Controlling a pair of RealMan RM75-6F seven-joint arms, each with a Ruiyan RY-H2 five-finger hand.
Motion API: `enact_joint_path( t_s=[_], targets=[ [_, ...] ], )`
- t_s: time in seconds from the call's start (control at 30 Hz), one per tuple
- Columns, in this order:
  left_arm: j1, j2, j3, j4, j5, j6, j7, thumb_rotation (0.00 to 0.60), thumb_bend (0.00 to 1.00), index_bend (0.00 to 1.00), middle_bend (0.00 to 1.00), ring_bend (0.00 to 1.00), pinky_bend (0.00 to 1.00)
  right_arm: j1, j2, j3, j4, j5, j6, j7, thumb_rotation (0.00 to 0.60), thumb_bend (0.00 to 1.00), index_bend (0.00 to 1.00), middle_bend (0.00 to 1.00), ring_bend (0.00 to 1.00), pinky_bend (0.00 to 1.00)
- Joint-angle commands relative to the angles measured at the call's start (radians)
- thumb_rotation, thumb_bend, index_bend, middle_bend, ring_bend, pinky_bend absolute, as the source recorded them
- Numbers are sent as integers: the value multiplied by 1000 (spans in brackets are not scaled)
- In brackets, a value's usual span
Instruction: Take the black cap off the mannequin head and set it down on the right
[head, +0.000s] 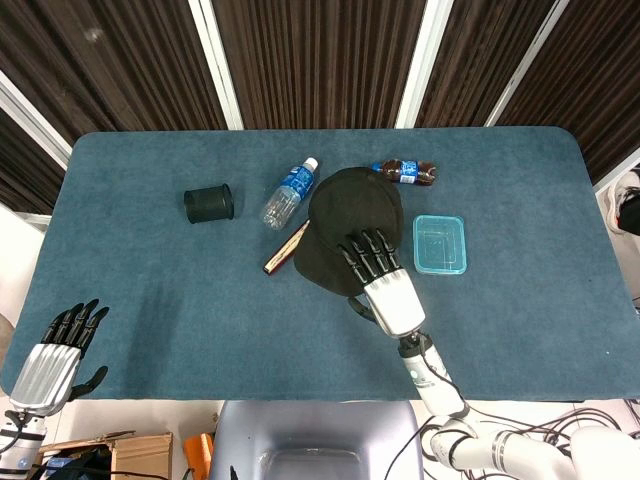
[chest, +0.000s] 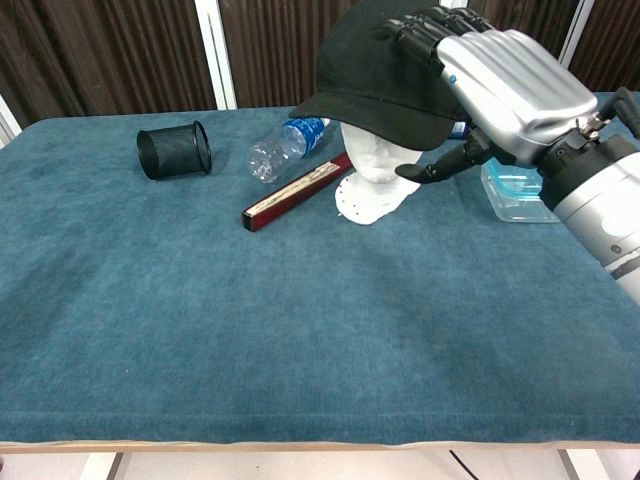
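Nearest the chest camera we see our right hand (chest: 500, 75), filling the upper right of that frame, its fingers laid over the crown of the black cap (chest: 385, 65) and a thumb curling in beneath the brim; we judge this a grip made ready for lifting, though we cannot tell how firmly it pinches. That cap sits on the white mannequin head (chest: 375, 170) at the middle of the frame, so the removal is not yet done. Our left hand (head: 60, 345) rests at the lower left edge of the head view, fingers apart and holding nothing, well clear of the work. Right of the mannequin lies a clear plastic box (head: 440, 244), so the cap will need a spot near it. Covering the bench (head: 200, 330) is a blue-green cloth, also carrying a mesh cup (head: 209, 203), a water bottle (head: 290, 193), a dark soda bottle (head: 405, 173) and a folded fan (head: 286, 248). Behind stand dark slatted panels with white posts.
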Motion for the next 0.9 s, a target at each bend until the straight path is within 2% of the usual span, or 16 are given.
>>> enact_joint_path(
  t_s=[0.03, 0.2, 0.3, 0.53, 0.77, 0.9],
  targets=[
    [0, 0, 0, 1, 1, 2, -3, 600, 296, 0, 0, 4, 116, 7, -4, -6, 10, 8, 2, 4, 600, 3, 146, 109, 0, 55],
    [-3, 2, -1, 1, 0, 0, -5, 600, 296, 0, 0, 4, 116, 22, -27, -12, 45, 11, 14, 11, 600, 21, 192, 141, 0, 91],
    [1, 3, 3, -1, 9, 7, -4, 600, 297, 0, 0, 6, 116, 36, -54, -9, 80, 4, 39, 31, 600, 60, 261, 192, 25, 142],
    [2, 1, 7, 1, 21, 15, -7, 600, 296, 0, 0, 8, 116, 77, -136, 2, 221, -13, 113, 92, 600, 170, 457, 342, 162, 303],
    [-1, 2, 8, 2, 21, 10, -9, 600, 297, 0, 0, 14, 116, 108, -185, 19, 321, -6, 168, 147, 600, 212, 561, 416, 245, 422],
    [1, 2, 9, 3, 22, 14, -10, 600, 297, 0, 0, 24, 116, 130, -205, 32, 377, 1, 195, 180, 600, 274, 624, 461, 316, 526]
  ],
)
